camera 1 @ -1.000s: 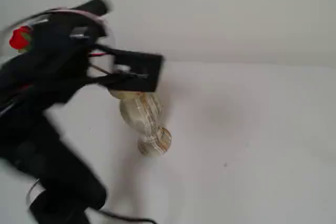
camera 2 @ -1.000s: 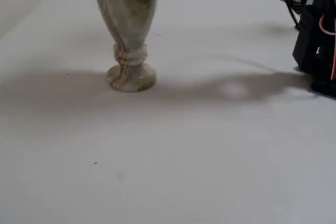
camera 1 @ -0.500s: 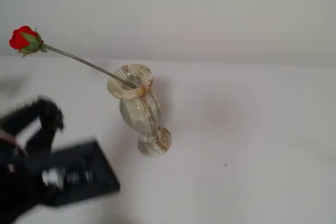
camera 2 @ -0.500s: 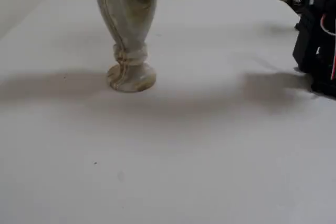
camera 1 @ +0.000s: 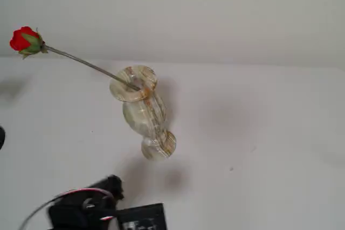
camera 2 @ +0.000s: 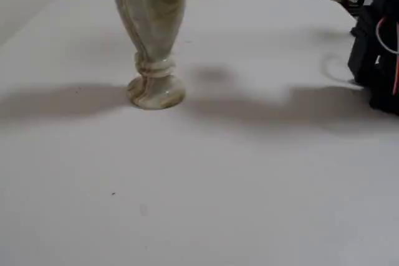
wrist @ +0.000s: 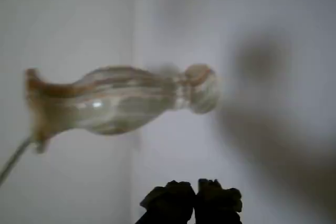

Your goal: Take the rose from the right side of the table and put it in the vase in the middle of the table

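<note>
**Rose stands in the vase, claw drawn together and empty**

In the wrist view the gripper (wrist: 195, 192) shows at six o'clock as two dark fingertips pressed side by side, with nothing between them. It is clear of the vase (wrist: 121, 100), which lies toward eleven o'clock from it in that sideways picture, mouth to the left and foot to the right; a thin grey stem leaves the mouth toward the lower left edge.

In a fixed view from above, the black arm (camera 1: 91, 211) with its red and white wires sits at the bottom edge, at about seven o'clock from the vase (camera 1: 143, 111) and well apart from it. The vase stands upright on the white table (camera 1: 259, 133). The rose (camera 1: 24, 41) has its stem resting in the vase's mouth and leaning out toward ten o'clock, so the red bud hangs beyond the rim, over the table.

In a fixed view from low down, the vase's foot (camera 2: 156, 90) rests flat on the table, and the arm's dark base (camera 2: 377, 54) stands at three o'clock, at the right edge.
</note>
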